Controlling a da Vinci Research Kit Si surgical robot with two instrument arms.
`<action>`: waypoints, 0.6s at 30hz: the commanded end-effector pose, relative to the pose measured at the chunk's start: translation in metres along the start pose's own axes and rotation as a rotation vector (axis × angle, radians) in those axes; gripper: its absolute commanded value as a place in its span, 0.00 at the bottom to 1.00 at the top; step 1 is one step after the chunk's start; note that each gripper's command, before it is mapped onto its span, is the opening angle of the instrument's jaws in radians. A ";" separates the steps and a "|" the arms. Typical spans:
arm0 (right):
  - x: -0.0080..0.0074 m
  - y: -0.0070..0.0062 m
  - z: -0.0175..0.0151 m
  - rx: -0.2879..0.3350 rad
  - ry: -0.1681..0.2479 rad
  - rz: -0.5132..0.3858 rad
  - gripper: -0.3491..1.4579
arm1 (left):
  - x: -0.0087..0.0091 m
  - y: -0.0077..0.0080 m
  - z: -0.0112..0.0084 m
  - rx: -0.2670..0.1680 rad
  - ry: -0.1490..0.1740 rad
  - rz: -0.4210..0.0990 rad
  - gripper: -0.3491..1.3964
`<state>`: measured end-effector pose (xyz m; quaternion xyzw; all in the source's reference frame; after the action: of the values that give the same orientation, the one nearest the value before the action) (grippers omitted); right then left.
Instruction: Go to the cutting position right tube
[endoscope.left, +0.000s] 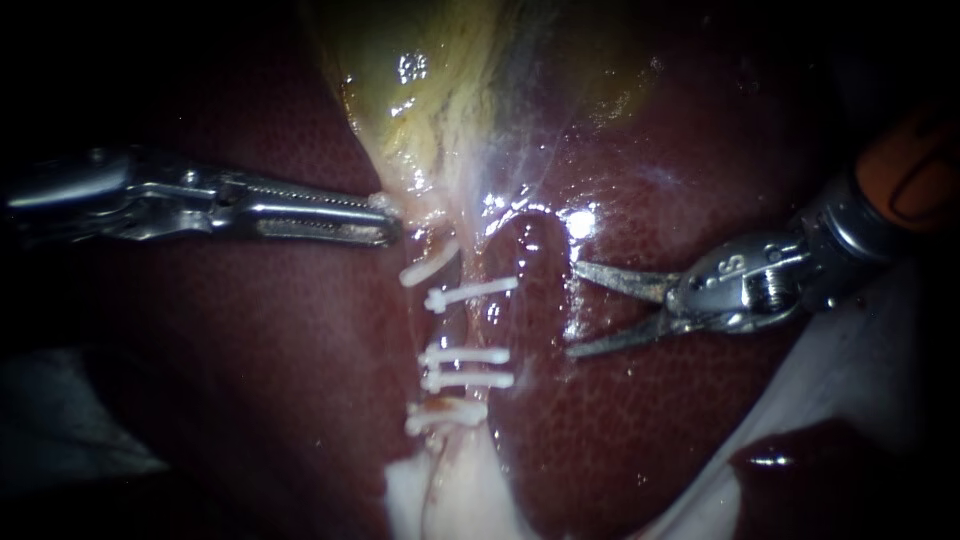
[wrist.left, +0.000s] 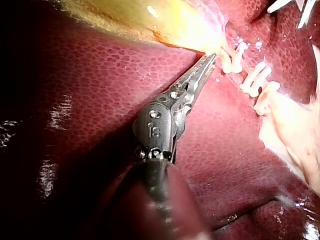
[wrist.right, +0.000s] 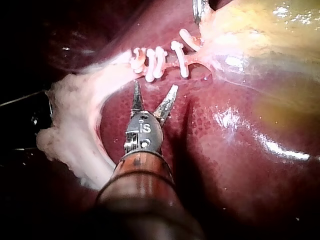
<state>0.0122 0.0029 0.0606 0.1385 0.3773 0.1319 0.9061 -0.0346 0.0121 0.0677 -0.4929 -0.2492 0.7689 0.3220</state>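
Observation:
The yellow gallbladder narrows into a pale tube that runs down between the liver lobes and carries several white clips. My left instrument comes in level from the left, and its jaws are shut on the gallbladder's narrow lower end. My right instrument lies over the liver, right of the clipped tube and apart from it. Its two thin blades are open toward the clips. In the right wrist view the open blades stand just short of the clips.
Dark red liver lies on both sides of the tube. A pale tissue stump hangs below the lowest clip. White tissue lies beside my right instrument's shaft.

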 end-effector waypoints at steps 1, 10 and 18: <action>0.0000 0.0000 0.0000 0.001 0.000 0.000 0.99 | 0.0004 0.0002 -0.0006 -0.002 0.000 -0.002 0.00; 0.0000 -0.0001 0.0002 0.022 0.010 0.000 0.99 | 0.0034 0.0020 -0.0051 0.011 0.022 -0.003 0.00; -0.0003 -0.0005 0.0034 0.101 0.051 0.039 0.99 | 0.0031 0.0022 -0.0048 0.014 0.022 -0.001 0.00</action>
<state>0.0148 0.0016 0.0633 0.1960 0.4064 0.1351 0.8821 -0.0316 0.0132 0.0623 -0.4992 -0.2409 0.7647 0.3286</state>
